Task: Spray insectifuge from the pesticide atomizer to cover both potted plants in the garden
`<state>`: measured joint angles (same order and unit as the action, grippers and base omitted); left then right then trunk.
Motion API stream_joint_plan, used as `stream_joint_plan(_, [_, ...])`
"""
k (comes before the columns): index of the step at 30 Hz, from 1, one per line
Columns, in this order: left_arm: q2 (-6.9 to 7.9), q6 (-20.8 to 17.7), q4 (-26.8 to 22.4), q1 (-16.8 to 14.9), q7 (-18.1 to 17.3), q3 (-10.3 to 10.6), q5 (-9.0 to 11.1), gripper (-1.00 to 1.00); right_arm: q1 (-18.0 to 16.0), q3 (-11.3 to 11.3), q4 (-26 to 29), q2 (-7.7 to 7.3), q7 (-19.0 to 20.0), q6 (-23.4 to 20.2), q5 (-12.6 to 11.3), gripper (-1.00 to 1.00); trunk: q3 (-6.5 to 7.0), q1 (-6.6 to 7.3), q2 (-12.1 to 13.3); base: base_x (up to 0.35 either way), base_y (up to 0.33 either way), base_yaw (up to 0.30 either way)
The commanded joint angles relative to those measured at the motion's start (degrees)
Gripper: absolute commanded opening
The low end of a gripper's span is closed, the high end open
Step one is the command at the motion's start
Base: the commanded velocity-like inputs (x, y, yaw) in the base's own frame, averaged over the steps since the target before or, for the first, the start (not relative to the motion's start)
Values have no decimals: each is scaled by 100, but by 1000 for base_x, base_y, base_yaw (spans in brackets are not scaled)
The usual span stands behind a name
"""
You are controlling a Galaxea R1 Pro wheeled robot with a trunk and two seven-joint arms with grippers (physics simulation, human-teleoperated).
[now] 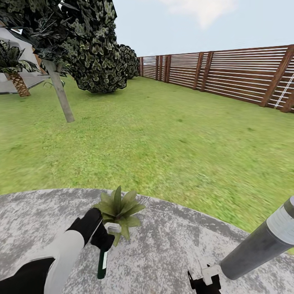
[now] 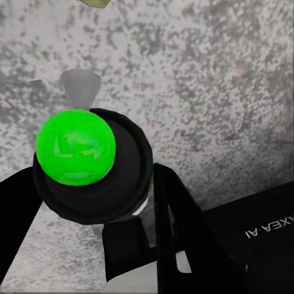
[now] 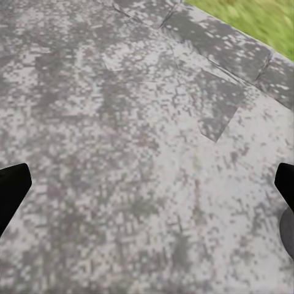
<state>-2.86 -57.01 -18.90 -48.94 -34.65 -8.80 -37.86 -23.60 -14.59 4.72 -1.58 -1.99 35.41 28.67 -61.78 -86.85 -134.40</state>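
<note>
One plant, one atomizer, two grippers over the speckled grey patio.

The left gripper [image 1: 107, 239] is clamped around the dark atomizer [image 1: 102, 263], low and left of centre, just beside the plant [image 1: 119, 209], a single rosette of pointed green leaves. The right gripper [image 1: 203, 281] sits at the bottom edge, fingertips [image 3: 13, 191] spread wide with nothing between them. The slatted brown fence [image 1: 228, 73] runs across the upper right, behind the lawn [image 1: 163, 134].
</note>
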Motion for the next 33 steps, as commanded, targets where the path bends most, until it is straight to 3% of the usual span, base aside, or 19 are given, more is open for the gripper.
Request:
stream_joint_plan(1, [48, -21, -4, 37, -42, 91, -51, -100, -4, -35, -8, 0, -20, 19, 60, 100, -5, 1, -2, 0, 0, 0])
stream_joint_plan(6, [91, -14, 132, 74, -42, 364, -45, -100, -4, -35, -32, 0, -18, 19, 60, 100, -5, 1, -2, 0, 0, 0])
stream_joint_plan(10, [31, -23, 170, 66, -49, 348, -42, -100, -4, -35, -33, 0, -20, 19, 60, 100, -5, 1, -2, 0, 0, 0])
stream_joint_plan(14, [-156, -30, 169, 9, -50, 339, -33, -100, -4, -35, -33, 0, -18, 19, 60, 100, -5, 1, -2, 0, 0, 0])
stream_joint_plan(16, [-182, -29, 173, 8, -50, 336, -36, -100, -4, -35, -33, 0, -18, 19, 60, 100, -5, 1, -2, 0, 0, 0])
stream_joint_plan(27, [-76, 54, 441, 305, -54, 379, -54, -100, -4, -35, -33, 0, -20, 19, 60, 100, -5, 1, -2, 0, 0, 0])
stream_joint_plan(33, [-88, 3, 358, 254, -59, 350, -26, -100, -4, -35, -33, 1, -21, 19, 60, 100, -5, 1, -2, 0, 0, 0])
